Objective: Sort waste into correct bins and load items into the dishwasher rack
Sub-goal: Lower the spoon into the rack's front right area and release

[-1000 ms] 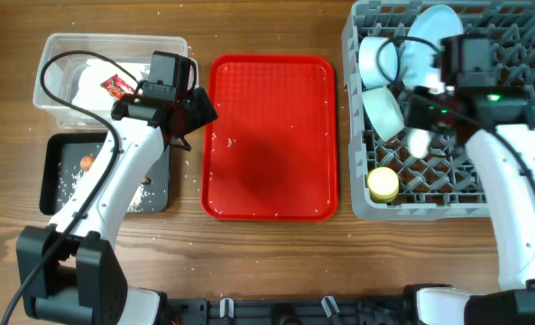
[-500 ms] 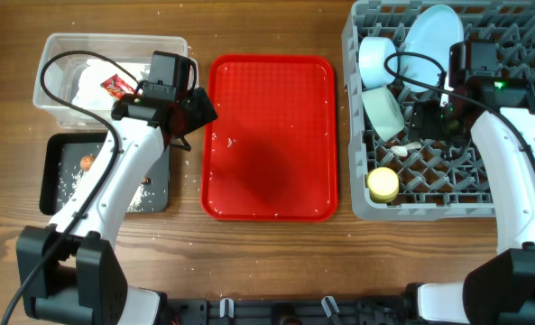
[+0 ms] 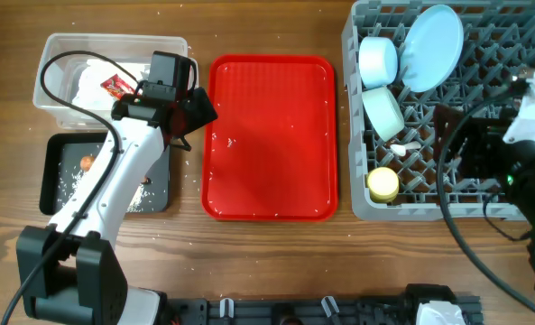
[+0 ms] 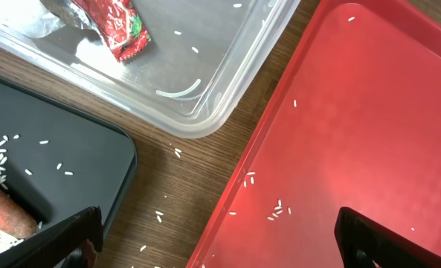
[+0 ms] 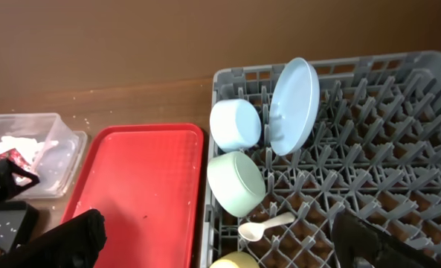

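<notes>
Left gripper [image 4: 219,223]: jaws spread wide, nothing held, hanging over the strip of table where the black tray [image 3: 52,185], the clear tub [image 3: 59,43] and the red serving tray [image 3: 267,135] come close together. Right gripper [image 5: 219,227]: jaws likewise wide apart and empty, raised above the near side of the dishwasher rack [image 3: 511,54] and clear of its contents. Rack, near to far: yellow cup [image 3: 382,184] at the near left corner; white spoon [image 5: 267,225] lying across the pegs just beyond it; pale green bowl [image 3: 383,111] on its side; pale blue bowl [image 3: 379,60] behind that; blue plate [image 3: 432,47] standing on edge at the far side. Bins, near to far: black tray holding rice grains [image 3: 69,185], a small brown lump [image 3: 87,162] and the sausage stick [image 4: 4,212]; clear tub holding the white napkin [image 3: 91,79] and the red wrapper [image 4: 120,33]. Outstanding: stray grains [image 4: 279,212] on the red serving tray, with a few more on the bare wood between tray and bins. Assessment: loading and sorting both look finished, with only stray grains left. Next move, if any, falls to the left arm, which is nearer the grains; they look too small for a two-finger pinch, so tipping the tray may serve better.
</notes>
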